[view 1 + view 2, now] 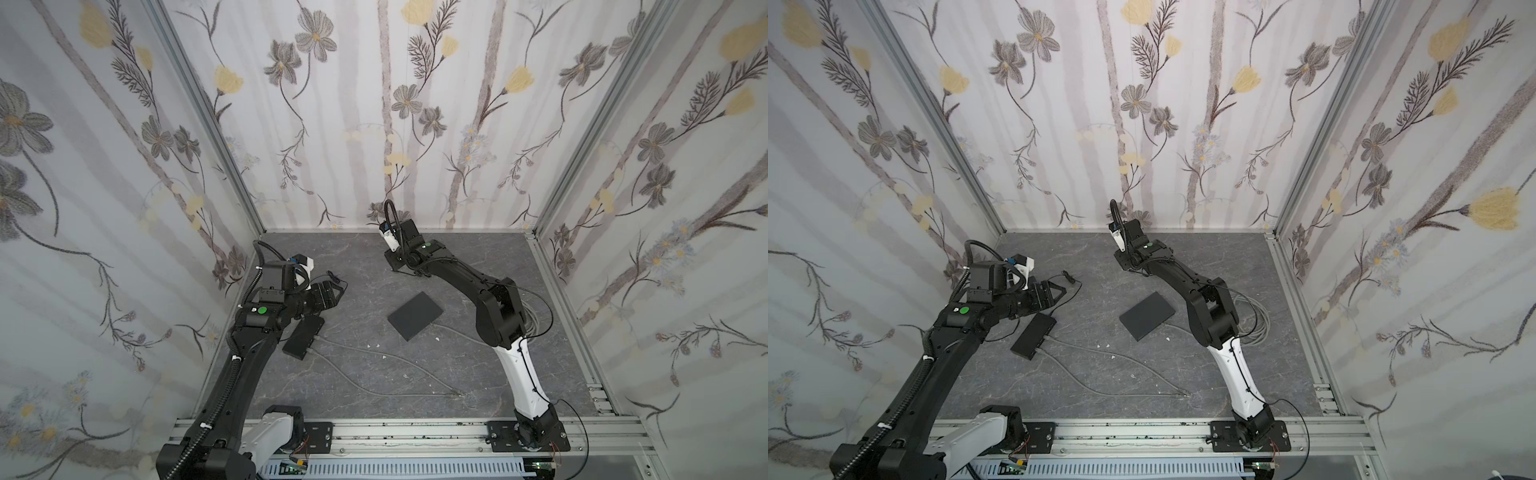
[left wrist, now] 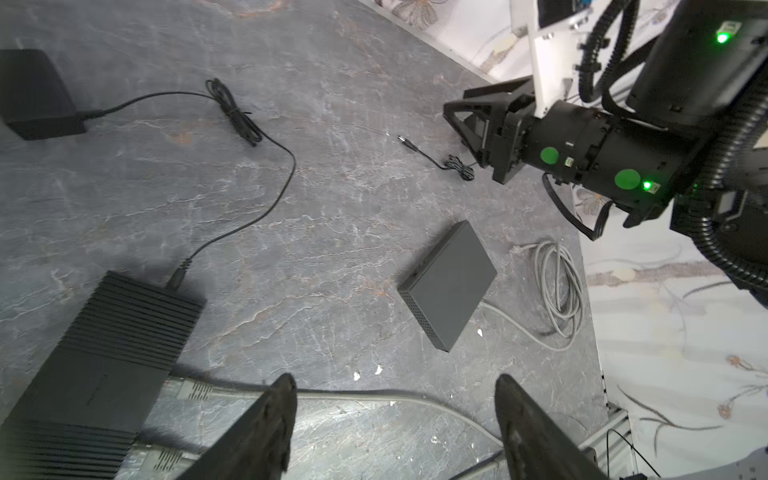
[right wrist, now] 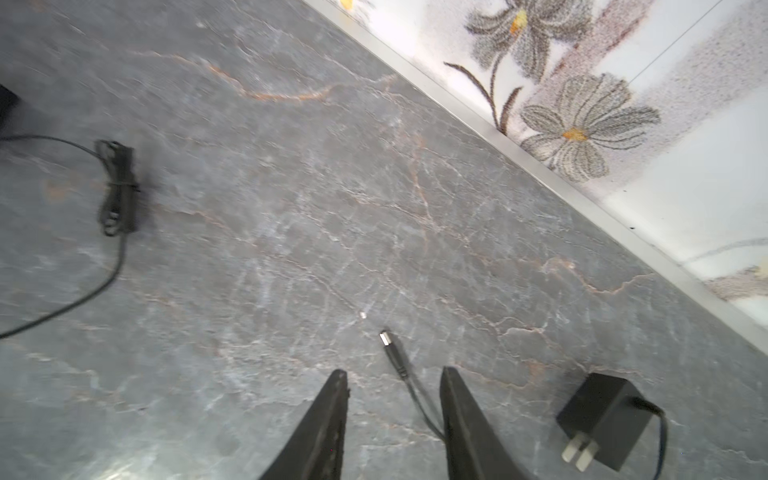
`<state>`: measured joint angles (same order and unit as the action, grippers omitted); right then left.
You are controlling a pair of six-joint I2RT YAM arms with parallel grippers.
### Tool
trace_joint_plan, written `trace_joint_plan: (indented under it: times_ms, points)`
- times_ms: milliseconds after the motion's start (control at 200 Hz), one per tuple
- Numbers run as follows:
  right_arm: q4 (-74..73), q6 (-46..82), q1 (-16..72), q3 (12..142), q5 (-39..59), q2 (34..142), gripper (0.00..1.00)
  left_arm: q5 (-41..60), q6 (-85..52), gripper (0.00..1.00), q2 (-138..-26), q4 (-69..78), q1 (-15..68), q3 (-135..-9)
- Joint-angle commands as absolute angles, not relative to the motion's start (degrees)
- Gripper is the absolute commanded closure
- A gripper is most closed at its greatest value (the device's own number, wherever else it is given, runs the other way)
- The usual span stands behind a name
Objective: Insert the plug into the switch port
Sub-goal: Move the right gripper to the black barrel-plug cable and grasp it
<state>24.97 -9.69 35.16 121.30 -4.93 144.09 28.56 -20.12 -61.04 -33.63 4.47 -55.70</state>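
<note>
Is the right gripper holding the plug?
No, the plug lies on the table just ahead of the right gripper, whose jaws stand apart.

Marbled tabletop (image 1: 353, 257) bears ribbed switch (image 1: 303, 337), flat switch (image 1: 415, 315), cables (image 2: 353, 392), adapter (image 3: 602, 419), plug (image 3: 392, 351).

- The counter (image 1: 357, 266) is a dark grey marble-look slab with pale veins.
- Floral wallpaper (image 1: 353, 104) covers the walls on three sides, with grey blooms, a few yellow ones and washed-out stripes.
- Two grey network cables (image 2: 374, 392) snake across the counter, and their loose ends meet near the front right.
- A loose coil of grey cable (image 2: 573, 291) lies on the right side of the counter.
- A few tiny white scraps (image 2: 356, 376) are scattered mid-counter.
- An aluminium rail (image 1: 415, 434) runs along the front edge.
</note>
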Motion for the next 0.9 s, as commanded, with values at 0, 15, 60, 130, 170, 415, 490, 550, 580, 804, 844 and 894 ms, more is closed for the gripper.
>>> trace_joint_plan:
  times_ms: [0,15,60,130,170,415,490,550,580,804,844,894]
  points:
    - [29.50,-16.64,33.91,123.89,-3.93,145.73,0.59,33.82,-20.50,0.24,-61.43,-30.52,2.82,-54.71]
    - [29.76,-16.83,33.69,124.12,-2.97,145.94,0.59,34.02,-20.60,0.24,-61.48,-30.42,2.81,-54.57]
    - [30.74,-17.17,32.91,125.18,-0.42,146.67,0.59,34.97,-21.11,0.25,-61.76,-29.71,2.73,-54.24]
    - [32.87,-17.10,31.72,127.44,3.81,148.24,0.59,36.21,-21.61,0.24,-62.29,-29.14,2.70,-54.09]
    - [34.44,-17.16,31.16,129.13,5.67,149.33,0.60,36.62,-21.78,0.25,-62.54,-29.02,2.65,-54.15]
    - [39.55,-18.85,29.46,132.35,9.78,153.85,0.61,38.98,-23.09,0.25,-62.41,-27.46,2.45,-53.16]
    - [39.73,-18.64,28.96,132.36,10.36,154.40,0.61,39.50,-23.39,0.25,-62.25,-27.05,2.42,-52.76]
    - [39.81,-18.72,28.92,132.36,10.14,154.59,0.62,39.90,-23.55,0.25,-62.23,-26.97,2.46,-52.73]
    - [39.82,-18.79,28.85,132.36,9.85,154.75,0.62,39.99,-23.48,0.25,-62.23,-26.98,2.40,-52.73]
    - [42.63,-18.46,28.34,134.36,9.08,156.41,0.64,40.16,-23.51,0.25,-62.06,-27.07,2.46,-52.50]
    - [43.28,-18.47,28.30,135.01,9.58,156.85,0.64,40.17,-23.49,0.25,-61.98,-26.99,2.42,-52.52]
    - [43.98,-18.37,28.30,135.55,10.01,157.23,0.65,40.25,-23.48,0.25,-61.98,-26.96,2.45,-52.53]
